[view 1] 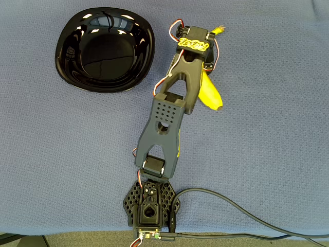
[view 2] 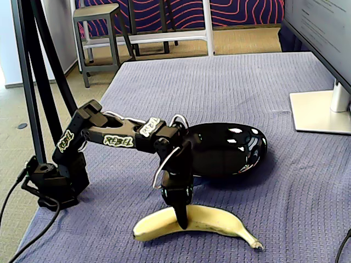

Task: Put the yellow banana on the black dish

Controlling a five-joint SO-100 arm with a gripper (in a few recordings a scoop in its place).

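Banana (view 2: 219,222) under pincer (view 2: 181,219), beside dish (view 2: 230,148)

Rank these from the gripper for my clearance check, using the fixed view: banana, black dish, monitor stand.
1. Curved yellow banana: right at the gripper, front.
2. Glossy black dish: just behind it.
3. Flat grey monitor stand: far right, back.

You had one yellow banana (view 2: 211,219) and one black dish (view 2: 230,148) on the blue cloth (view 1: 267,154) covering the tabletop. One arm with one gripper (view 2: 182,219) stood at the cloth's near edge. One monitor base (view 2: 318,112) sat at its far right corner. Beyond it, one stool (view 2: 98,33) was visible.
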